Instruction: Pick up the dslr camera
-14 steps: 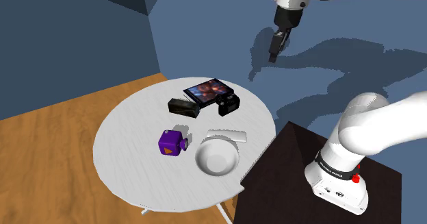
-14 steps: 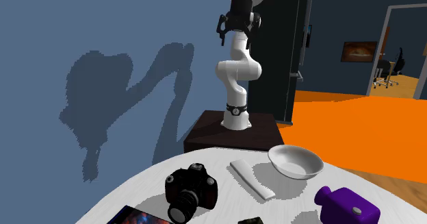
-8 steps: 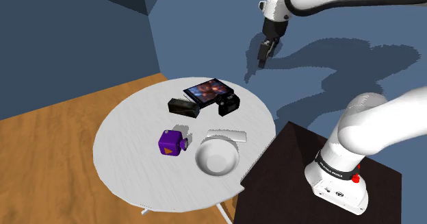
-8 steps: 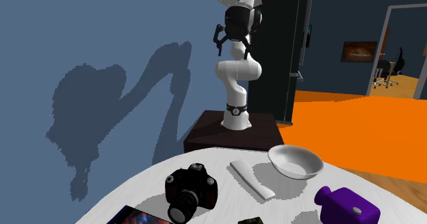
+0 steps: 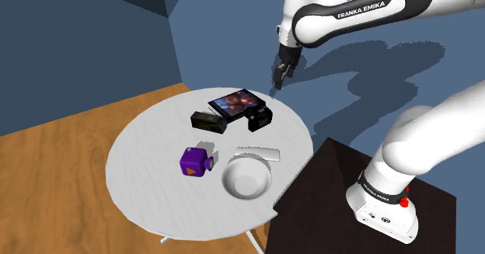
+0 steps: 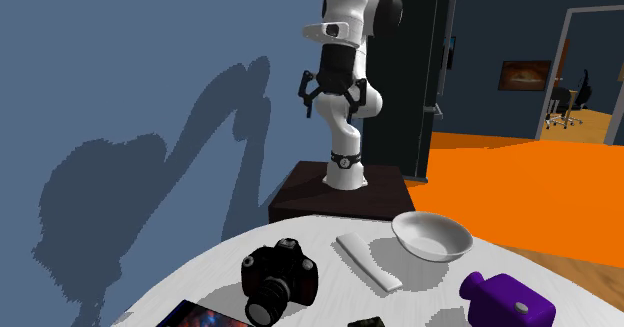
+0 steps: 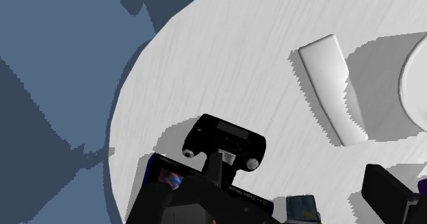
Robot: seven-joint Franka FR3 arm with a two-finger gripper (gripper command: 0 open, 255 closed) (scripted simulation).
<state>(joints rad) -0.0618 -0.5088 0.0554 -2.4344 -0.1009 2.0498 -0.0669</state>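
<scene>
The black DSLR camera [image 5: 259, 119] sits at the far side of the round white table [image 5: 148, 159], beside a tablet with a colourful screen [image 5: 235, 102]. In the second exterior view the DSLR camera [image 6: 280, 280] stands near the front, lens toward the viewer. My gripper [image 5: 278, 75] hangs open in the air above and just behind the camera, well clear of it. Seen from across the table, the gripper [image 6: 330, 93] has its fingers spread with nothing between them. In the wrist view the DSLR camera [image 7: 224, 139] lies ahead, close to one black finger [image 7: 161, 203].
A black box [image 5: 208, 122], a purple block [image 5: 196, 162], a white bowl [image 5: 247, 179] and a flat white bar [image 5: 259, 152] share the table. A blue wall stands close behind it. The dark stand [image 5: 326, 190] meets the table's edge.
The arm has swung down and toward the shoulder view's left, bringing the gripper lower and closer to the table's far edge. The fingers stay open. Nothing on the table moved.
</scene>
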